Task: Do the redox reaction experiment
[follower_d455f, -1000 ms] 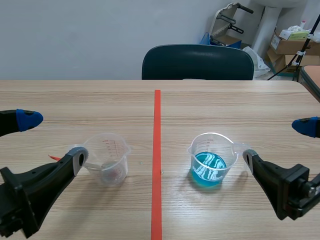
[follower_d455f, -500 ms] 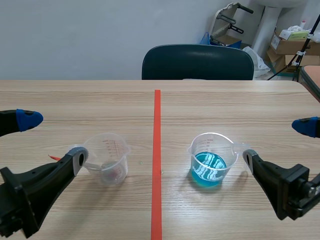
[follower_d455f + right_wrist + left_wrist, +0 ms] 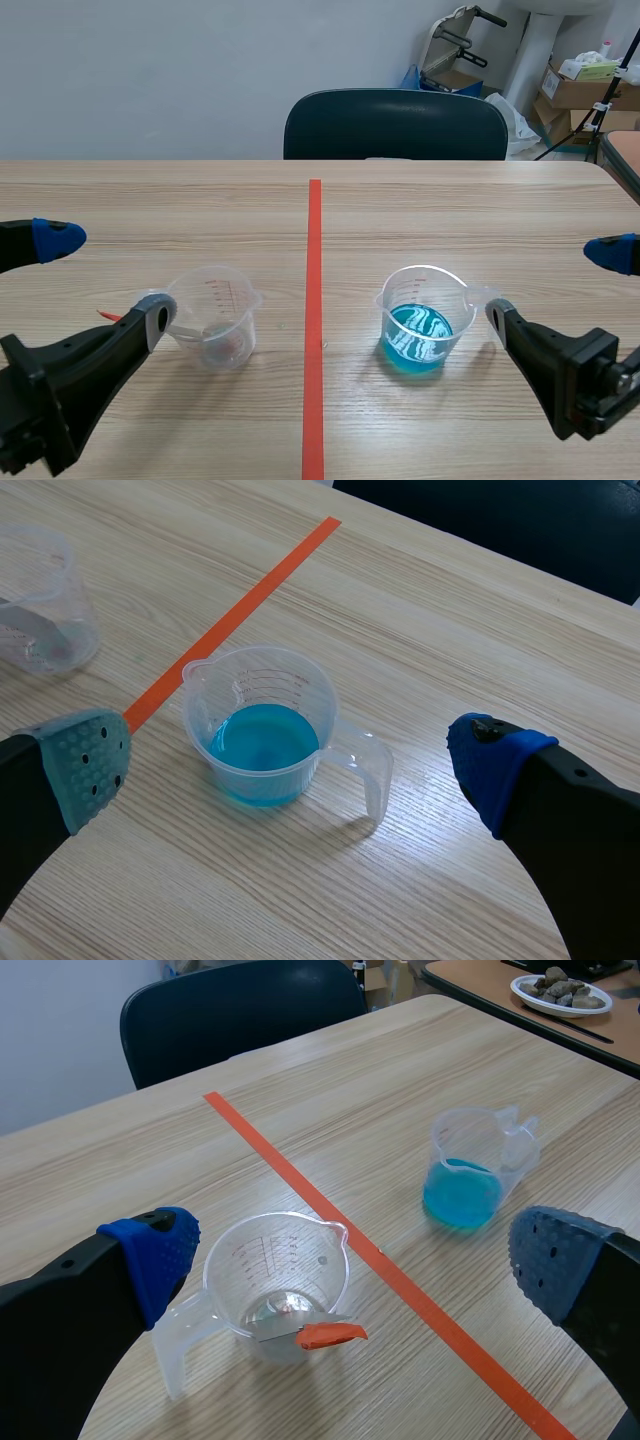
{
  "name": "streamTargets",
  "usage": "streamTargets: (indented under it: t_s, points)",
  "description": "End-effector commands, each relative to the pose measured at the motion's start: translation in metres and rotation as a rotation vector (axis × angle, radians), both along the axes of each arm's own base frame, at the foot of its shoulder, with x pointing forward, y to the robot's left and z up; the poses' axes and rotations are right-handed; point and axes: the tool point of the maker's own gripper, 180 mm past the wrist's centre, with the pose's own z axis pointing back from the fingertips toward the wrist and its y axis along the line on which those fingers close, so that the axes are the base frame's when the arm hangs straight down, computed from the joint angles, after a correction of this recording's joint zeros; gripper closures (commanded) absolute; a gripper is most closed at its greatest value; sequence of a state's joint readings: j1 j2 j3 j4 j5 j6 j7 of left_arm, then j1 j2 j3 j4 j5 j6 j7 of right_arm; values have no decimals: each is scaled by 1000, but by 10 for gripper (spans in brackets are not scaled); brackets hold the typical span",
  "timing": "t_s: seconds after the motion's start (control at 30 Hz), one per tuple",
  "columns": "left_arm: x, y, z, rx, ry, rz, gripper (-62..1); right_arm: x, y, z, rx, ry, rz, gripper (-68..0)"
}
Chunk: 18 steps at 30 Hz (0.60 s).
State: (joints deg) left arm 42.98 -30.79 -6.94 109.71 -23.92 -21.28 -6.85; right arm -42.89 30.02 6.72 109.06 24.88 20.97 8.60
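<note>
A clear measuring cup stands left of the tape line, holding a small metal piece with an orange-red end. Right of the line stands a second clear cup with blue liquid in it, handle pointing right. My left gripper hangs open just left of the clear cup, and in the left wrist view that cup sits between the fingers of the gripper. My right gripper is open just right of the blue cup. In the right wrist view the blue cup sits between the fingers of the gripper.
An orange-red tape line runs down the table's middle. A dark chair stands behind the far edge. Cardboard boxes sit at the back right. A plate of stones rests on a neighbouring table.
</note>
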Motion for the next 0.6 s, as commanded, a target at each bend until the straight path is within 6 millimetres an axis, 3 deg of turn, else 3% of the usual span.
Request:
streamTargets:
  t_s: [0.0, 0.3, 0.57]
  points:
    - [0, -2, 6, -19, -17, -1, -623, 2, 3, 10, 3, -30, 17, -679]
    - [-13, 4, 12, -42, -55, 7, -623, 9, 11, 15, -12, -59, 64, -679]
    - [-41, 12, 15, -26, -88, -16, -623, 17, 40, 22, -17, -99, 175, -679]
